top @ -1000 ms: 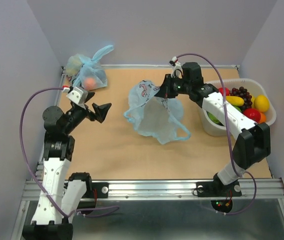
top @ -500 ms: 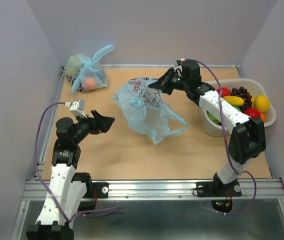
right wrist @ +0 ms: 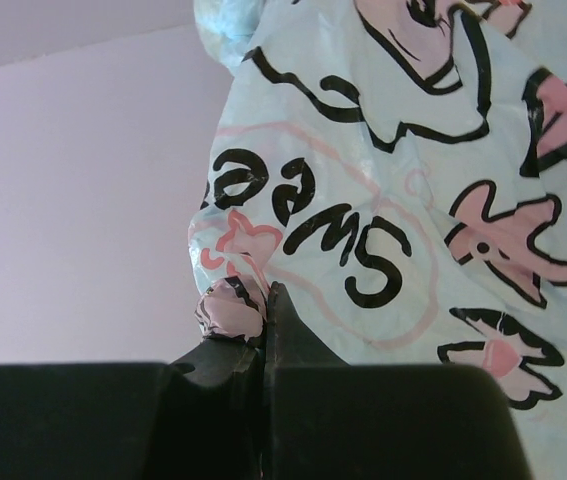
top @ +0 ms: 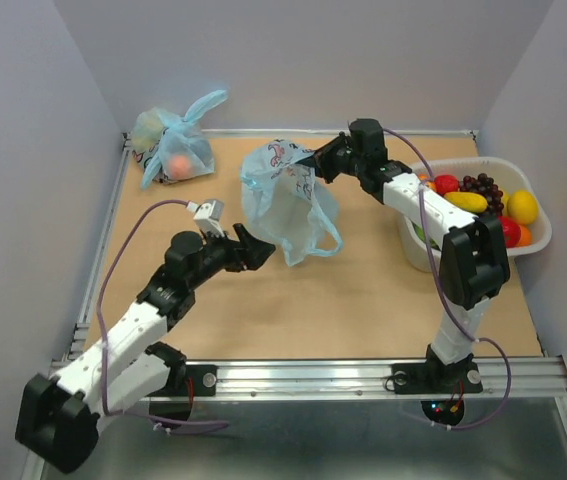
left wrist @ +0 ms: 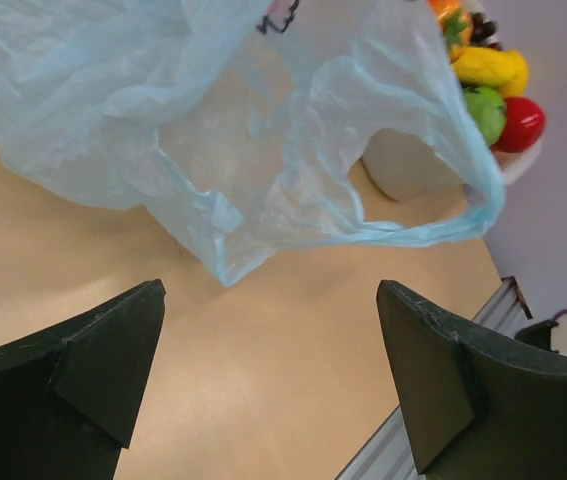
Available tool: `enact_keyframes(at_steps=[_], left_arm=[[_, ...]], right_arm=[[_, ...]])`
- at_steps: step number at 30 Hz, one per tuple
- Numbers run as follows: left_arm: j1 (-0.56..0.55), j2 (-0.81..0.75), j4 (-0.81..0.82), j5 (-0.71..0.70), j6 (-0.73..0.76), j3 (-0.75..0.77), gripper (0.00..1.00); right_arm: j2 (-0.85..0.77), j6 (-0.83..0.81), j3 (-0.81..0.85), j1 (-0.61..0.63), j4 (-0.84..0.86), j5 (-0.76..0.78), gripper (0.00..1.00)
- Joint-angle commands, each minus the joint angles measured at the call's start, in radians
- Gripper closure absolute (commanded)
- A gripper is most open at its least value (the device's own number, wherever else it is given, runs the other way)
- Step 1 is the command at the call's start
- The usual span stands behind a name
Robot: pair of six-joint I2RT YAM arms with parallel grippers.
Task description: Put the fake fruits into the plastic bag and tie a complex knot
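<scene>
left hand (top: 251, 249) has swung in to the bag (top: 278, 195), wide open, while right hand (top: 315, 160) pinches it aloft; fruits (top: 468, 200) still unbagged.

Ahead of left hand (left wrist: 268, 295): plastic bag (left wrist: 163, 130)

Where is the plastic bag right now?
In the top view the plastic bag hangs mid-table, pinched by the right gripper, with the open left gripper at its lower left and the fruit tub to its right.
</scene>
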Motion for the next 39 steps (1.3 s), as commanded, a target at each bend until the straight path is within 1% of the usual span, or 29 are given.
enact_keyframes(at_steps=[1, 3, 5, 6, 9, 13, 18, 20, 22, 23, 24, 25, 26, 27, 28, 30, 34, 39], left_arm=[[-0.074, 0.214, 0.165, -0.241, -0.077, 0.066, 0.01], [-0.075, 0.304, 0.199, -0.269, -0.105, 0.081, 0.01], [-0.085, 0.331, 0.248, -0.298, -0.114, 0.077, 0.01], [-0.088, 0.364, 0.251, -0.333, -0.125, 0.086, 0.01], [-0.089, 0.409, 0.262, -0.366, -0.155, 0.097, 0.01], [-0.109, 0.414, 0.351, -0.371, -0.215, 0.074, 0.01], [-0.151, 0.377, 0.338, -0.355, -0.229, 0.057, 0.01], [-0.177, 0.366, 0.345, -0.343, -0.238, 0.049, 0.01], [-0.203, 0.366, 0.346, -0.372, -0.247, 0.044, 0.01], [-0.209, 0.374, 0.351, -0.412, -0.255, 0.048, 0.01], [-0.21, 0.401, 0.36, -0.43, -0.269, 0.057, 0.01], [-0.21, 0.418, 0.383, -0.477, -0.266, 0.067, 0.01], [-0.21, 0.456, 0.397, -0.496, -0.254, 0.09, 0.01], [-0.21, 0.457, 0.409, -0.51, -0.254, 0.104, 0.01], [-0.209, 0.502, 0.415, -0.522, -0.252, 0.121, 0.01], [-0.209, 0.568, 0.411, -0.524, -0.252, 0.167, 0.01], [-0.207, 0.654, 0.406, -0.552, -0.255, 0.208, 0.01], [-0.168, 0.728, 0.377, -0.555, -0.257, 0.238, 0.01]], right_arm=[[0.02, 0.028, 0.082, 0.012, 0.043, 0.035, 1.0], [0.023, 0.027, 0.088, 0.012, 0.041, 0.036, 1.0], [0.026, 0.027, 0.096, 0.01, 0.043, 0.033, 1.0], [0.028, 0.031, 0.098, 0.012, 0.043, 0.033, 1.0], [0.033, 0.039, 0.105, 0.012, 0.041, 0.033, 1.0], [0.03, 0.045, 0.099, 0.012, 0.041, 0.042, 1.0], [0.042, 0.044, 0.09, 0.014, 0.041, 0.062, 0.99], [0.059, 0.039, 0.102, 0.014, 0.04, 0.093, 1.0], [0.074, 0.048, 0.12, 0.014, 0.041, 0.101, 1.0], [0.089, 0.05, 0.127, 0.014, 0.043, 0.095, 0.99], [0.094, 0.059, 0.131, 0.014, 0.043, 0.09, 1.0], [0.1, 0.063, 0.14, 0.012, 0.043, 0.087, 1.0], [0.103, 0.07, 0.142, 0.015, 0.043, 0.087, 1.0], [0.105, 0.07, 0.144, 0.014, 0.043, 0.087, 0.99], [0.108, 0.076, 0.145, 0.014, 0.041, 0.079, 1.0], [0.112, 0.085, 0.15, 0.014, 0.043, 0.073, 0.99], [0.117, 0.1, 0.154, 0.014, 0.041, 0.061, 1.0], [0.111, 0.114, 0.15, 0.014, 0.041, 0.038, 1.0]])
